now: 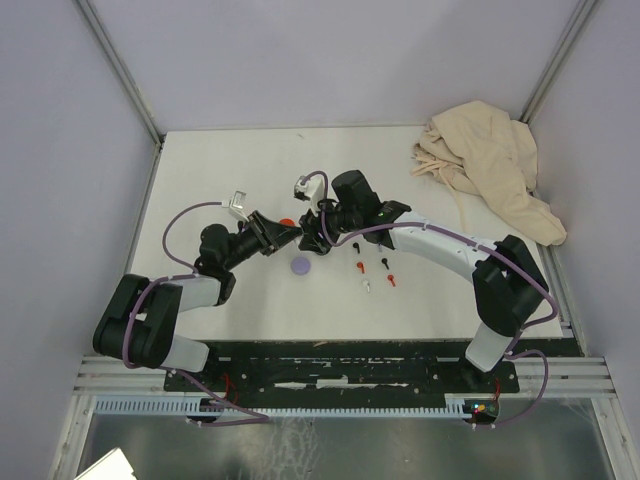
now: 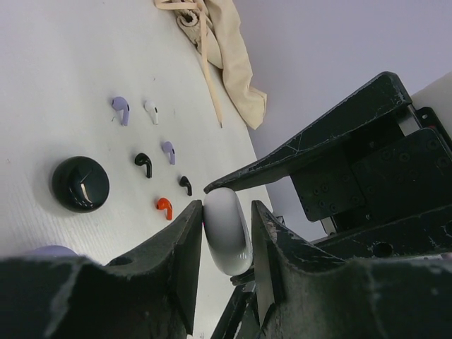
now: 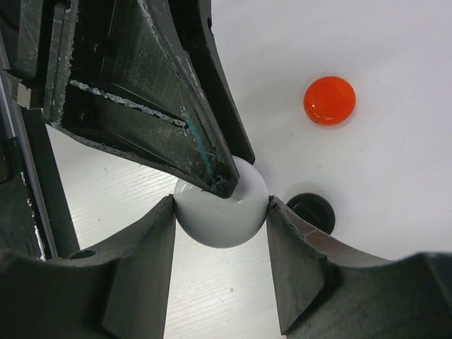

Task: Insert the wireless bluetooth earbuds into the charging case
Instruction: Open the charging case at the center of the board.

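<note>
— Where's the glossy white round plastic case [image 2: 227,229]?
— Caught between both arms. The left fingers [image 2: 182,258] pinch its flat faces, and the right fingers [image 3: 145,261] clamp its rim. It's closed up, so its inside is hidden.
— And the tiny stemmed plastic earbuds [image 2: 143,163]?
— Six show in the left wrist view — lavender, white, black and red. They lie loose on the white desk [image 2: 56,85] beside a black round case [image 2: 80,183], which is also shut.
</note>
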Robot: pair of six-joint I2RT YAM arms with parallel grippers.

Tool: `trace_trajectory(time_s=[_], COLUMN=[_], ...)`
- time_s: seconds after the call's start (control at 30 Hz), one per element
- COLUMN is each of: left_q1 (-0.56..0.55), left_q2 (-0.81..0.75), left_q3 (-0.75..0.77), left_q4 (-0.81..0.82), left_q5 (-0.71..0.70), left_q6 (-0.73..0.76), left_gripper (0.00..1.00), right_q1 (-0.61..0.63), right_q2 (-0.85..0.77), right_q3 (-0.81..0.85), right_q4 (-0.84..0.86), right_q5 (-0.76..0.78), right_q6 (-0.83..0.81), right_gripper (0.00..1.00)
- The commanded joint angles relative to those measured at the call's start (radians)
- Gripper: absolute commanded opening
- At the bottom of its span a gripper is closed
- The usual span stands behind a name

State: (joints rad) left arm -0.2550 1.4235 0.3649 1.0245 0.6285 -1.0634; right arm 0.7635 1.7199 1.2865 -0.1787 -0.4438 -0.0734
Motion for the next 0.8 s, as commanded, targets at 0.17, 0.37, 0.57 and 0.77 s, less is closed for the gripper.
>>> trace_trajectory(time_s=[0.17,0.37,0.57,0.77], left_q1=[-0.014,-0.015,-0.016,-0.017], left_q2=[-0.012,-0.008,-0.01,-0.026], left_q3=[0.003,0.005,0.006,0.007], left_q4=[0.04,0.041,0.038,0.006], left_q5=[0.016,0.014,0.011,-0.014], left_q6=[0.033,0.032,0.033,0.055], left_gripper=[0.34,0.17,0.03,0.03], right_q1=[-0.001,-0.001,-0.001,-0.003], right_q2=[0.004,0.004,0.001,-0.042], right_q3=[0.044,0.045,0.046,0.023], right_q4=[0.026,0.025,0.024,0.054], right_q5=[-0.014,-0.016,-0.011,0.038], right_q6=[-0.014,-0.016,-0.013,0.021], right_gripper=[0.23,0.23,0.33,0.86])
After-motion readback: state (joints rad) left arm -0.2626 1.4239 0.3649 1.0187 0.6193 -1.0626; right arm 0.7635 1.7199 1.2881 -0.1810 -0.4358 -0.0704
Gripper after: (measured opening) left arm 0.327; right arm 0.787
